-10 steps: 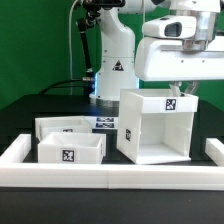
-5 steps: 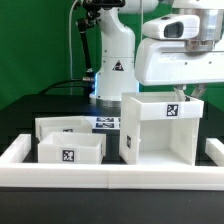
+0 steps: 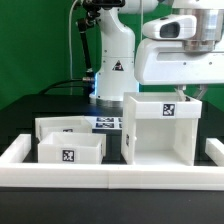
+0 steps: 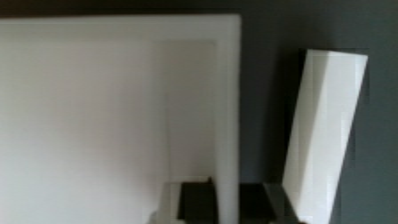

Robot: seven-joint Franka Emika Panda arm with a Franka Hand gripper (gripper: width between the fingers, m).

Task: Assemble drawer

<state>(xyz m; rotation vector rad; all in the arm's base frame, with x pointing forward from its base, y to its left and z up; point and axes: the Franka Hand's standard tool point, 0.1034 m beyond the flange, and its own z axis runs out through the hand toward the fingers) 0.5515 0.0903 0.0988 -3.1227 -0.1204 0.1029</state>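
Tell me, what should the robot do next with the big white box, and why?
Probably keep the fingers closed and turn the box further. They pinch a wall of the housing, which stands upright with its open front showing, while the front tray and back tray lie outside it, waiting to go in.

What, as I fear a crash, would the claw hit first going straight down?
The housing: one wall stands between the claw's fingers, so pushing on would likely press onto that wall's top edge; depth is unclear.
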